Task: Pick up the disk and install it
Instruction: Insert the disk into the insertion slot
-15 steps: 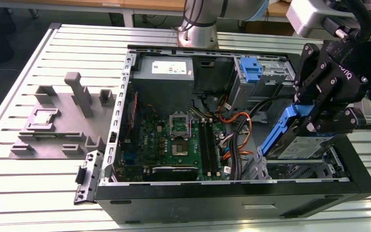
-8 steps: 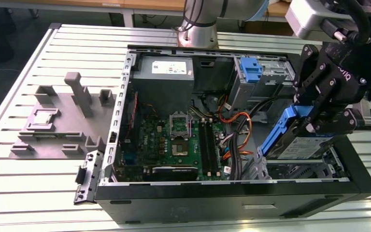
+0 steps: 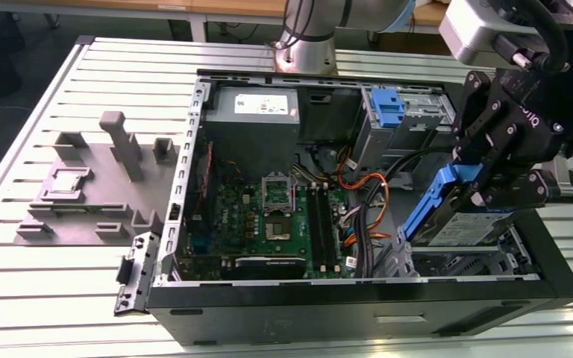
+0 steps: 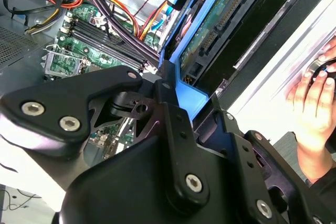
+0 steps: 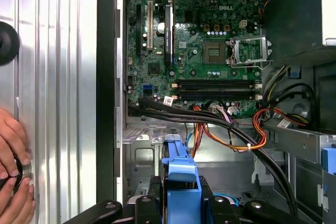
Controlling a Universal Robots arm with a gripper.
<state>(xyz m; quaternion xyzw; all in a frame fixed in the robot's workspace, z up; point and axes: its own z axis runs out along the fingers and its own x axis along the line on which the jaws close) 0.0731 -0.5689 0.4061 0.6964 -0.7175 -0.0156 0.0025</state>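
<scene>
The disk [image 3: 462, 224], a silver drive with a blue-and-white label and blue side rails, hangs tilted on edge over the drive bay [image 3: 461, 261] at the exterior view's right corner of the open computer case [image 3: 366, 294]. My gripper [image 3: 477, 195] is shut on the disk's upper end from above. In the second wrist view the disk's green circuit-board underside [image 4: 220, 19] and a blue rail [image 4: 190, 94] run out from the black fingers [image 4: 173, 129]. The first wrist view looks along the blue rail [image 5: 181, 174] down to the metal bay floor [image 5: 142, 156].
Inside the case lie the motherboard [image 3: 277, 216], orange and black cables [image 3: 371, 195], a grey power-supply box [image 3: 257, 108] and a bare blue bracket [image 3: 388, 108]. A grey fixture [image 3: 98, 179] stands on the slatted table. A person's hands [image 5: 13, 192] rest beside the case.
</scene>
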